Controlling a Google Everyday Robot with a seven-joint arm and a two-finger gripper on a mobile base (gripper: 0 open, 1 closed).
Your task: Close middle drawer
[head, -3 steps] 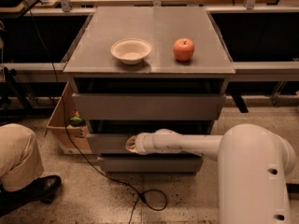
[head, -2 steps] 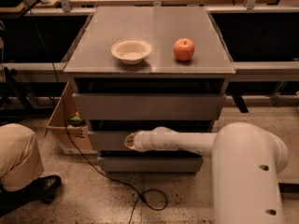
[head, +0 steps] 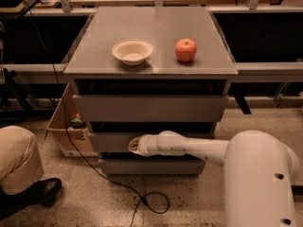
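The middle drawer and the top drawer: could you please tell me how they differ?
The top drawer has a tall front panel; the middle drawer has a slim one. The top drawer sits right under the tabletop; the middle drawer lies below it. The gripper is at the middle drawer's front; nothing is at the top drawer's. Both are grey and handleless.

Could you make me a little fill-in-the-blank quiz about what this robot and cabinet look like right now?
1. The gripper is at the ___ panel of the middle drawer.
2. The apple beside the bowl is coloured ___.
3. The black cable lies on the ___.
Missing: front, red, floor.
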